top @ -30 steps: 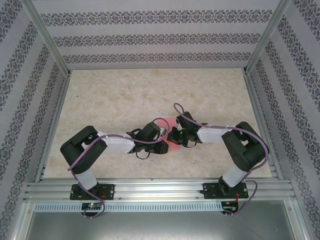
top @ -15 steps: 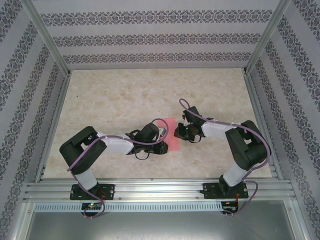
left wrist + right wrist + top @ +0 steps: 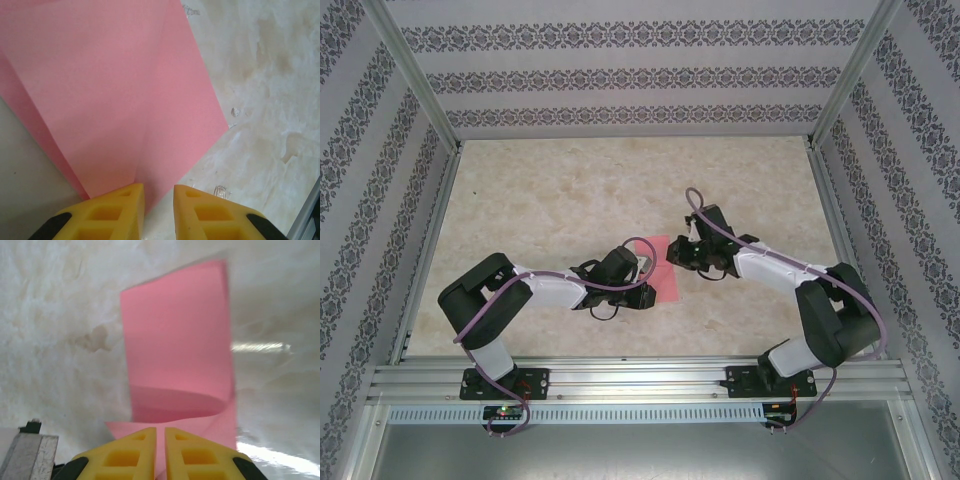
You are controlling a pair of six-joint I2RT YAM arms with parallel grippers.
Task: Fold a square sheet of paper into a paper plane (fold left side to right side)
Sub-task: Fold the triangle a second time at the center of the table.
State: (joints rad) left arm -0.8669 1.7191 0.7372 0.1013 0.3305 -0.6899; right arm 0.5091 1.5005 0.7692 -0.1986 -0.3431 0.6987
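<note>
Paper sheet (image 3: 100, 75): thin, pink, creased, curled.

The pink square sheet of paper (image 3: 665, 275) lies partly folded near the middle of the surface (image 3: 550, 190). 1 sharp crease runs along it. 1 edge curls up in a loose, unpressed loop.

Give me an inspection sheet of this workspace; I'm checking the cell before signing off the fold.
Surface: beige marbled tabletop.
Job's things: pink paper sheet, creased, one edge curled up.
Clutter: tiny clear specks beside the sheet.
Grippers: right gripper nearly shut above the sheet, empty; left gripper at a corner, jaws slightly apart, grip unclear.
Cables: purple cables loop loosely near both grippers.
Surroundings: patterned walls, aluminium frame.
</note>
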